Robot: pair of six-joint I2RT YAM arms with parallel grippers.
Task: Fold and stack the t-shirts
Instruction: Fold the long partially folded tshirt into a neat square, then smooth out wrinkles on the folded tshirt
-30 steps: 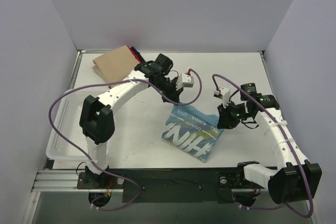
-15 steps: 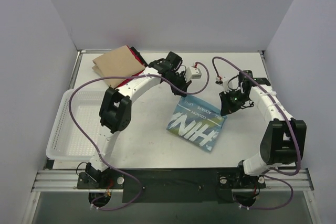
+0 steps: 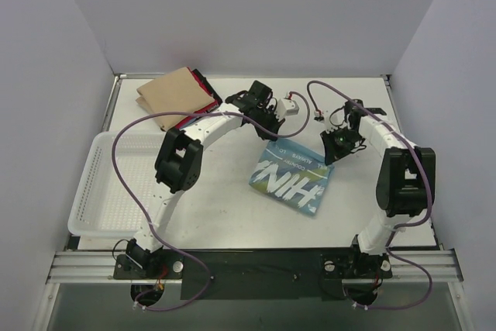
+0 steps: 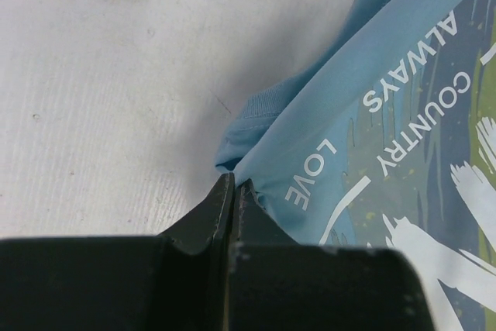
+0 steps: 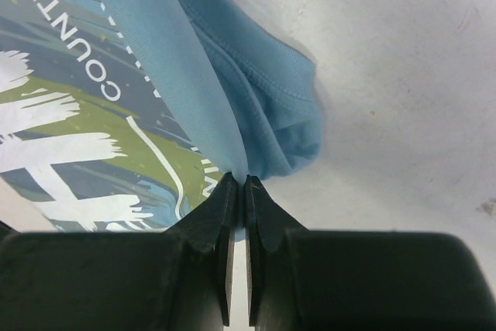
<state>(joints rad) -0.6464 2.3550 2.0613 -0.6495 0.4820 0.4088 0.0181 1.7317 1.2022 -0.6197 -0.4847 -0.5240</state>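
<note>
In the overhead view both grippers are hard to make out against the dark wrist hardware, so only the wrist cameras are showing the grasps. The red-and-black t-shirt (image 3: 204, 85) is lying mostly covered by the tan t-shirt (image 3: 169, 94), with only a strip peeking out along the tan one's right side. Each wrist view is cutting off most of the print on the light blue t-shirt (image 3: 291, 180), leaving fragments such as "LOVE" and "COUNTRY".

The left gripper (image 4: 235, 185) is pinching the blue shirt's far-left corner, its 2 fingers pressed together on the cloth edge. The right gripper (image 5: 239, 184) is clamping the far-right corner likewise, beside a bunched hem. The blue shirt is lying folded and angled near the middle of the surface (image 3: 217, 215), with bare room toward the near and far edges.

The tan and red-and-black shirts are resting in the far-left corner, well apart from the blue one. A white mesh basket (image 3: 105, 191) is occupying the left edge. The left arm (image 3: 180, 162) is stretching between basket and blue shirt, and a purple cable (image 3: 116, 149) is looping over the basket.
</note>
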